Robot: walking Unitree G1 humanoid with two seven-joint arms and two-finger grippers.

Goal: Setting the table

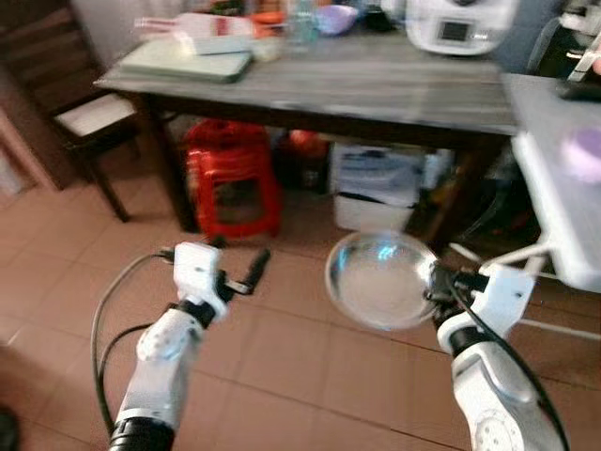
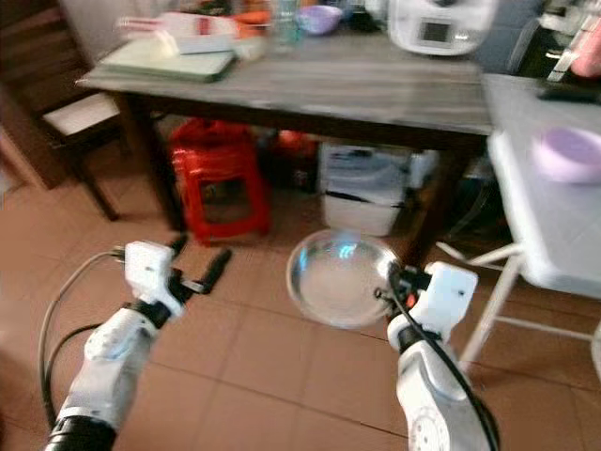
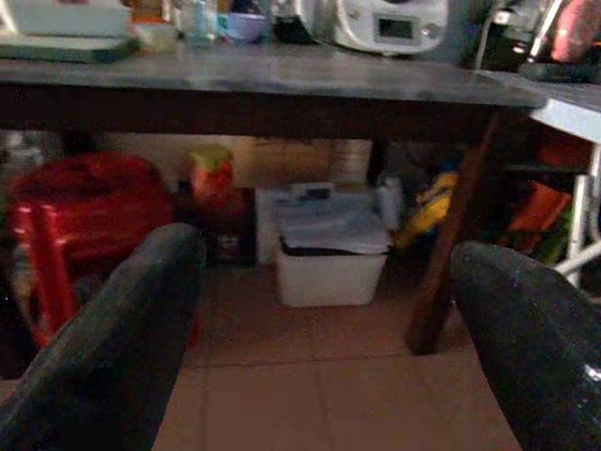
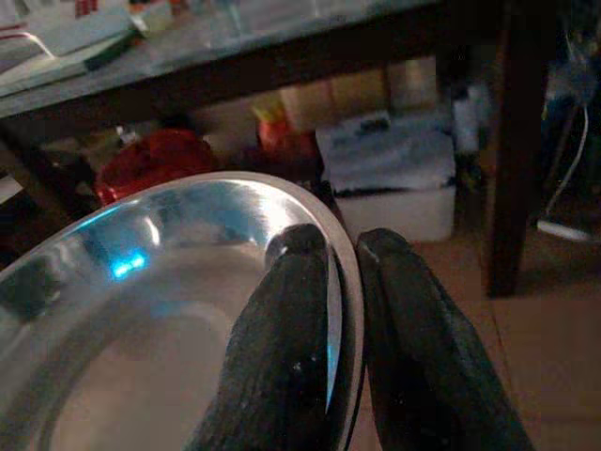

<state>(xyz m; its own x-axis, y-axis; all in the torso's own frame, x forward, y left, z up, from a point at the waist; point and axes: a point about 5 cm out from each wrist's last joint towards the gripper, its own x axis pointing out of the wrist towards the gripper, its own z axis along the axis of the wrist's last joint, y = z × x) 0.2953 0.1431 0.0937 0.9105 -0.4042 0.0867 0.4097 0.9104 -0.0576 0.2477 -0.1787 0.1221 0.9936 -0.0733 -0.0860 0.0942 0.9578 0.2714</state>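
Right gripper (image 4: 343,249) clenched on the rim of a steel plate (image 1: 380,278), one black finger inside the rim and one outside; plate held in the air over the tiled floor (image 1: 282,357), tilted, just left of the right wrist and on the near side of the dark wooden bench (image 1: 376,89). Left gripper (image 1: 239,268) released, fingers (image 3: 103,366) spread wide apart with nothing between them, raised over the floor to the left of the plate, well apart from it. On the far bench: a green tray (image 1: 188,61) at the left end, a white appliance (image 1: 460,23) with a small display at the right end, a purple bowl (image 1: 336,17) between them. Beneath the bench: a red plastic stool (image 1: 230,178) at left, a white storage box (image 1: 376,188) to its right. Wooden chair (image 1: 89,117) at far left. Light grey bench (image 2: 545,188) at right, carrying a purple bowl (image 2: 568,152)
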